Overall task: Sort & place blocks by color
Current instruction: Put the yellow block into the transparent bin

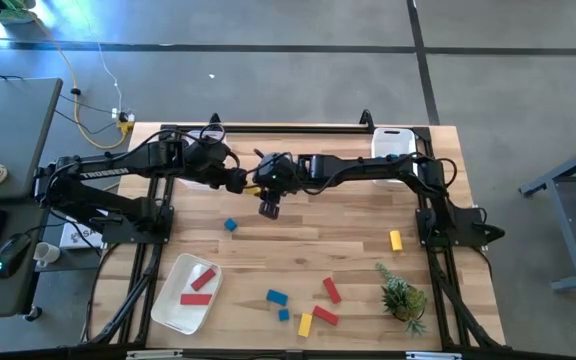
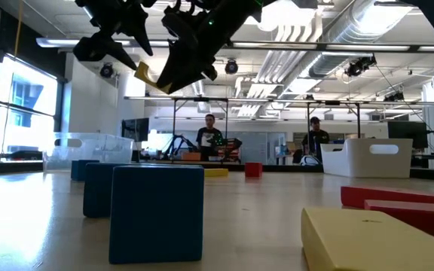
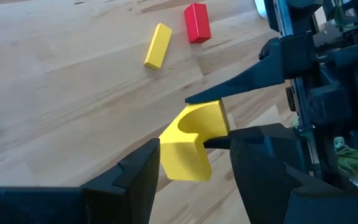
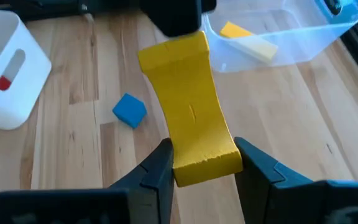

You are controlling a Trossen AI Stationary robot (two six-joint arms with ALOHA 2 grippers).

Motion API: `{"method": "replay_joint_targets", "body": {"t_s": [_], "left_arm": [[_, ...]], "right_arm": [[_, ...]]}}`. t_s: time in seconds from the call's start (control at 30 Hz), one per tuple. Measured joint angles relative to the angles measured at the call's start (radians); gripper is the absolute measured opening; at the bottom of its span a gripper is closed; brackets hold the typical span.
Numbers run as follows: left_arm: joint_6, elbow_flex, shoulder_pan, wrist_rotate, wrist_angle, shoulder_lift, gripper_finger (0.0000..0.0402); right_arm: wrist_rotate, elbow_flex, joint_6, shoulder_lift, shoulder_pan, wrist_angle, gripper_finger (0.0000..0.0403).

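Observation:
A yellow arch-shaped block (image 1: pixel 253 188) hangs in the air between both grippers, over the table's far middle. My right gripper (image 4: pixel 204 165) is shut on one end of it. My left gripper (image 3: pixel 194 171) is open, with its fingers on either side of the block's other end (image 3: pixel 184 163). The low view shows the block (image 2: pixel 148 75) high above the table. Below it a blue cube (image 4: pixel 129 109) lies on the wood. Several more red, yellow and blue blocks lie at the near middle, among them a yellow bar (image 1: pixel 396 239) and a red bar (image 1: pixel 331 290). My right gripper pinches the arch block's end (image 4: pixel 207 158) between its two fingers, slanting down from the table's right, in line with the block. The block is lifted clear and reaches out toward my left gripper. My left gripper has one finger (image 3: pixel 143 171) against the block's other end. A gap shows at the other finger.
A clear bin (image 4: pixel 278 37) with yellow blocks stands at the far left under my left arm. A white bin (image 1: pixel 188 292) with red blocks lies at the near left, another white bin (image 1: pixel 393 143) stands at the far right, and a small green plant (image 1: pixel 403 297) at the near right.

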Motion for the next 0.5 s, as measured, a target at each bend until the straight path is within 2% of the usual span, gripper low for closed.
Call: {"method": "replay_joint_targets", "body": {"t_s": [0.5], "left_arm": [[0.041, 0.0, 0.001, -0.003, 0.0, 0.023, 0.0195]], "right_arm": [[-0.003, 0.0, 0.002, 0.0, 0.001, 0.025, 0.0107]]}}
